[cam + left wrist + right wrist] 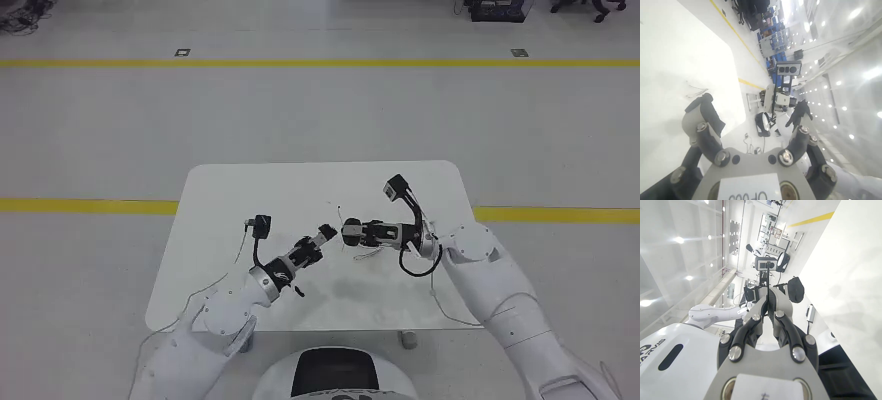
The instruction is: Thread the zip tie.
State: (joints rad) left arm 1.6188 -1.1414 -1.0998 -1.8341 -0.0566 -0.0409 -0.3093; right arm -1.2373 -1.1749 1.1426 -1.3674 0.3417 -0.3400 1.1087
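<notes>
**Top view**
- Desk [215,200]: white, with rounded corners.
- Right hand [352,234]: above the middle of the desk. It is the reference for every place below.
- Left hand [322,236]: just beside the right hand, tip facing tip, with a narrow gap between them.
- Thin loose strands [364,254]: lying on the desk just beside the right hand. They are too fine to identify.

**Left wrist view**
- Left hand [752,104]: fingers [706,115] spread wide apart with nothing between them.
- Thin loose strands [696,91]: flat on the desk beyond one finger, touched by nothing.

**Right wrist view**
- Right hand [768,297]: fingers together, clamped on the zip tie [769,279].
- Zip tie: a narrow black strip held crosswise in the right hand's fingertips, off the desk, its long end towards the far edge of the desk. No loop is formed. The far tip carries a small square that is probably the head, though this cannot be told for sure.

**Step in hand (judged)**
- Early. The tie is gripped and held near the left hand, and threading has not begun.

**Next move (judged)**
- The left hand must close on the free length just beyond the right hand.
- The strip must then be bent round so that the tail meets the head slot.
- This calls for fine alignment, because the strip is narrow and likely springy.
- It also calls for a firm right-hand clamp so the tie does not swivel.
</notes>
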